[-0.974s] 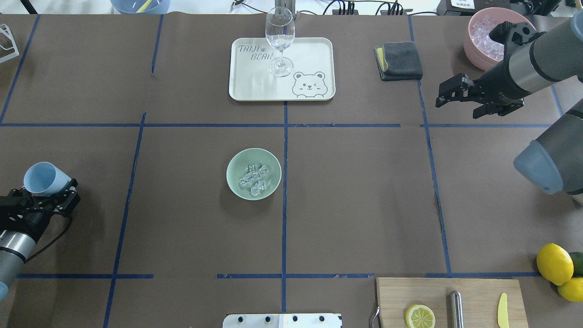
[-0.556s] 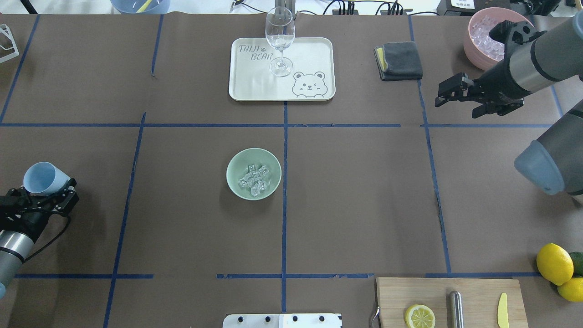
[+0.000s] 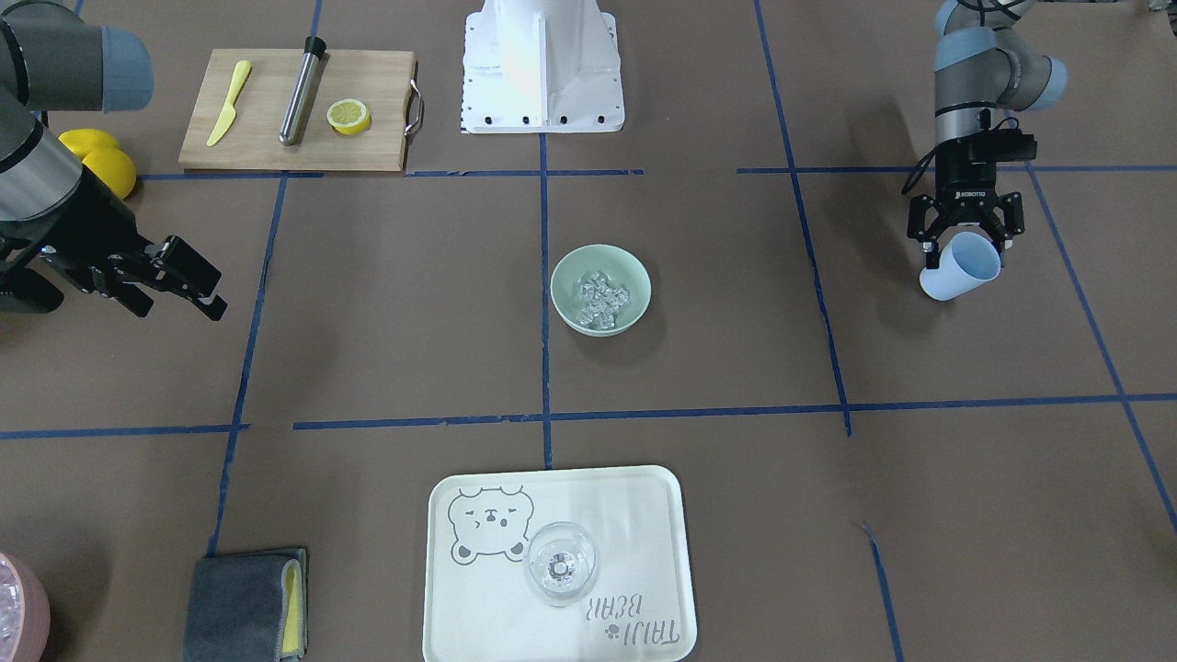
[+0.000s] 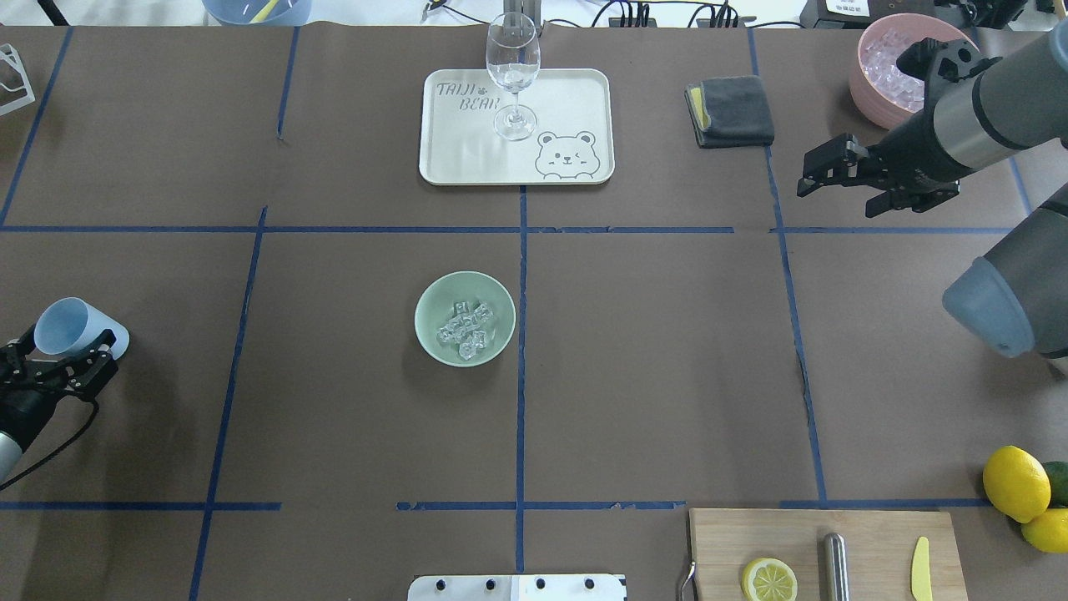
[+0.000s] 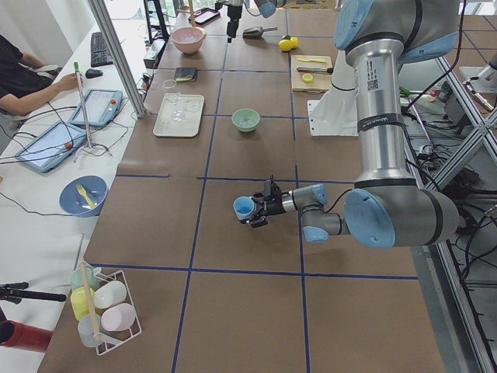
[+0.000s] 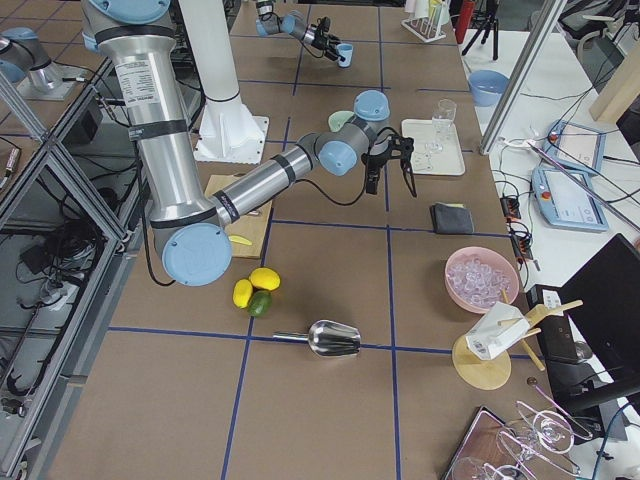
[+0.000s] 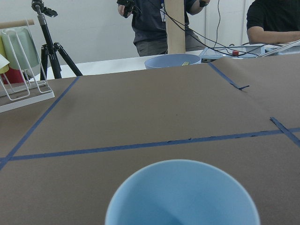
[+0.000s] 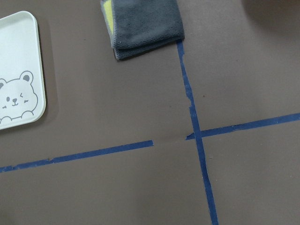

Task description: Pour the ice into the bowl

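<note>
The mint-green bowl [image 4: 434,338] stands near the table's middle and also shows in the front-facing view [image 3: 634,276]. It holds the ice [image 4: 465,325], several clear cubes. My left gripper [image 4: 62,357] is at the table's far left edge, well away from the bowl. It is open around a light blue cup [image 4: 79,328], which is tilted and looks empty in the left wrist view [image 7: 183,194]. My right gripper [image 4: 838,194] is open and empty, above the table at the far right near the grey cloth.
A cream bear tray [image 4: 567,100] with a clear wine glass [image 4: 512,71] is at the back centre. A grey cloth [image 4: 732,110] and a pink container of ice [image 4: 868,83] are back right. A cutting board [image 4: 868,534] and lemons [image 4: 1016,482] are front right.
My left gripper has drawn a little further left toward the table edge with the blue cup. The right arm, the bowl and the ice have not moved.
</note>
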`<action>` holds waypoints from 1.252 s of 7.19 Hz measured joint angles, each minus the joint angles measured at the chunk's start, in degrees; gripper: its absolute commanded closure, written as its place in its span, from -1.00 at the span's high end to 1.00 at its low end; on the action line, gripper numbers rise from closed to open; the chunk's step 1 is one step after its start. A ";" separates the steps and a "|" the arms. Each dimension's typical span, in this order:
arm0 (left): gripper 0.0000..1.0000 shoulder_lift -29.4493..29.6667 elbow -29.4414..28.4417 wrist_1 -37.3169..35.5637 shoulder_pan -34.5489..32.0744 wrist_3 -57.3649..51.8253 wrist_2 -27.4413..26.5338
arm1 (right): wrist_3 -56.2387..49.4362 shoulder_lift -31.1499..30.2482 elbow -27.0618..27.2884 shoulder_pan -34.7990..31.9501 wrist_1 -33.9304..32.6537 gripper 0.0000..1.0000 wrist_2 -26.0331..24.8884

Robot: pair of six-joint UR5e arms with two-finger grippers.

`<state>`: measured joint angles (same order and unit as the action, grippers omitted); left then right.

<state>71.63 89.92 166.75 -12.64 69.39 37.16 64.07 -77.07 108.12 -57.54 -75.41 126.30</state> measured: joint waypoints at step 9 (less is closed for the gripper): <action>1.00 -7.24 7.98 -0.02 -0.15 -4.90 21.49 | 0.07 0.02 0.22 0.05 0.00 1.00 0.17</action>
<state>64.40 97.90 166.73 -12.79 64.49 58.65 64.14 -77.05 108.34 -57.49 -75.41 126.46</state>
